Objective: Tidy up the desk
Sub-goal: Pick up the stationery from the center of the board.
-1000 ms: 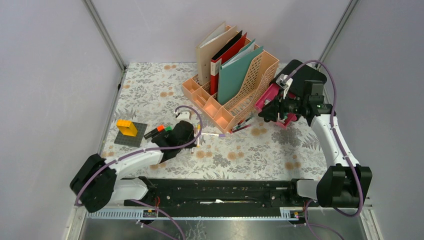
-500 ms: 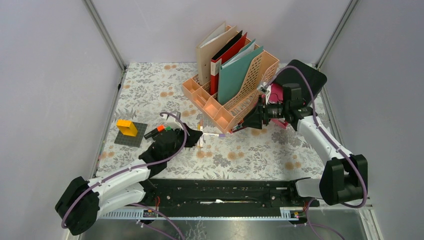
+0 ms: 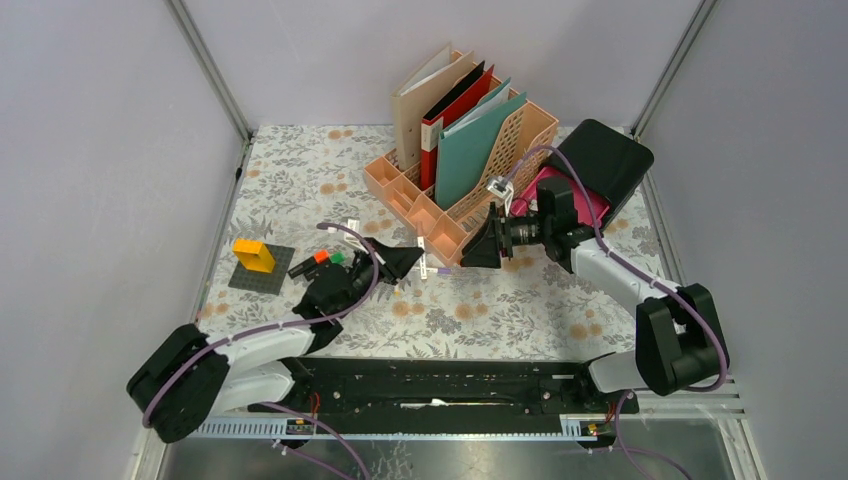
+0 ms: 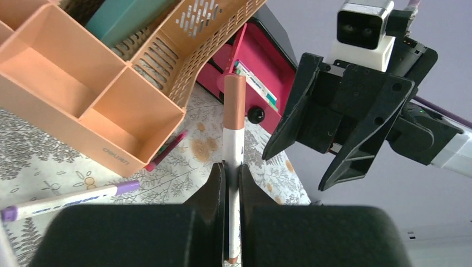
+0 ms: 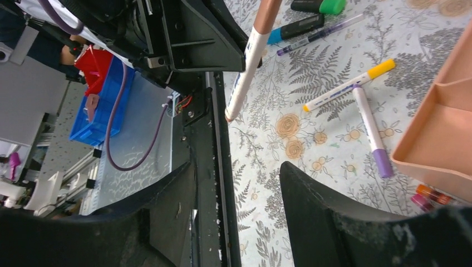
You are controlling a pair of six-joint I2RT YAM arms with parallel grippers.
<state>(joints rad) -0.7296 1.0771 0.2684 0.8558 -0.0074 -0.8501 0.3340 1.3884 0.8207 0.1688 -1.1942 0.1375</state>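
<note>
The desk (image 3: 520, 300) is a tabletop under a leaf-and-flower cloth. My left gripper (image 3: 405, 262) is shut on a white marker with a tan cap (image 4: 234, 128), held above the cloth just in front of the peach file rack (image 3: 470, 170). The marker (image 5: 247, 55) also shows in the right wrist view, slanting down from the left gripper (image 5: 189, 33). My right gripper (image 3: 480, 245) faces it from the right, a short gap away. Its jaws stand open with nothing between them (image 5: 236, 167).
A purple-capped marker (image 5: 372, 133) and a yellow-capped one (image 5: 348, 86) lie on the cloth by the rack's front corner. A red pen (image 4: 167, 150) pokes out under the rack. A pink case (image 3: 570, 185) under a black one (image 3: 610, 160) sits right. A yellow brick (image 3: 255, 257) stands left.
My left gripper has carried the marker right and up toward the rack. The right arm has swung left and down from the pink case to face it, its jaws wider.
</note>
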